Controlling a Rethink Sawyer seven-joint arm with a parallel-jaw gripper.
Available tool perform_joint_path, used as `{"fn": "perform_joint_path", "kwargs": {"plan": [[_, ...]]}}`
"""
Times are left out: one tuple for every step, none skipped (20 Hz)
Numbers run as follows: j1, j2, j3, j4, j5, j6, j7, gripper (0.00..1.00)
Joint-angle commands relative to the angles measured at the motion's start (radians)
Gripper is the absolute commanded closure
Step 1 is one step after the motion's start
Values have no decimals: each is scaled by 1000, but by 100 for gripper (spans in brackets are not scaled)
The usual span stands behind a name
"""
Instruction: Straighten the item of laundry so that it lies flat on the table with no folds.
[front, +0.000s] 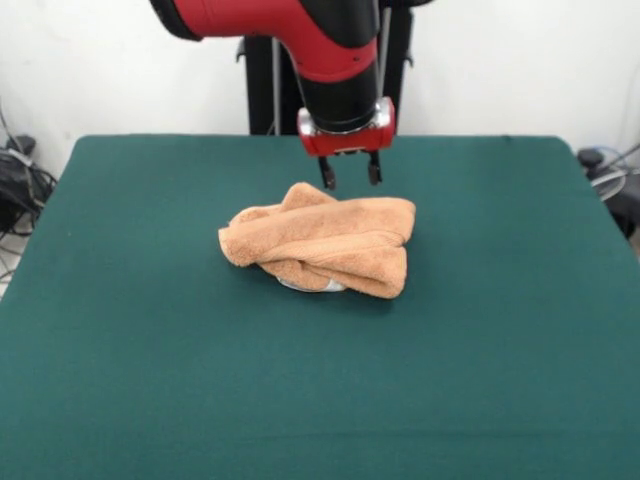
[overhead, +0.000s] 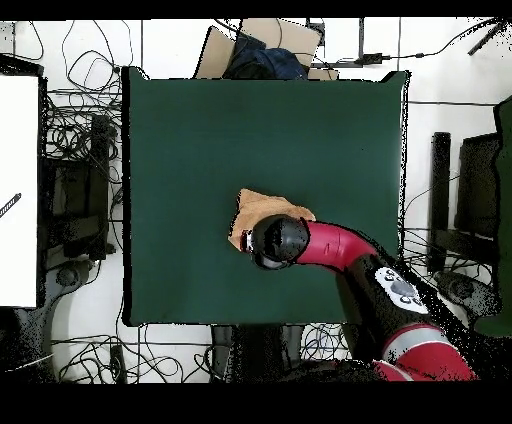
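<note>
Dark green felt surface (front: 120, 380) filling most of the front view, white wall behind, cable tangles at both sides. Near the middle, slightly toward the robot's side: orange-tan terry towel (front: 320, 245), bunched and folded over itself rather than flat. At least 2 thick rolled layers stacked — upper one running across to a blunt end at the picture's right, lower one curling beneath it toward the camera. Small peak at the far edge, just below the tool. Pale patch peeking out under the near edge, too small to identify. Seen from overhead: towel (overhead: 262, 206) a compact tan shape, partly covered by the arm's black wrist.

Tool (front: 350, 174) hanging just above the towel's far edge — 2 dark fingers (front: 327, 173) spread apart, nothing between them, tips apparently clear of the cloth. Red and black arm reaching in from the pedestal side.
</note>
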Motion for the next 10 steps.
{"fn": "perform_joint_path", "kwargs": {"plan": [[39, 47, 38, -72, -67, 29, -9, 0], [40, 45, 39, -67, -66, 28, -2, 0], [41, 35, 37, -58, -64, 32, 5, 0], [43, 26, 36, -50, -62, 35, 12, 0], [40, 14, 34, -38, -59, 37, 16, 0], [40, 7, 33, -32, -58, 36, 19, 0], [41, 7, 34, -36, -54, 39, 20, 0], [39, 10, 35, -36, -52, 40, 19, 0], [38, 14, 37, -39, -49, 43, 19, 0], [37, 18, 38, -42, -46, 46, 19, 0]]}}
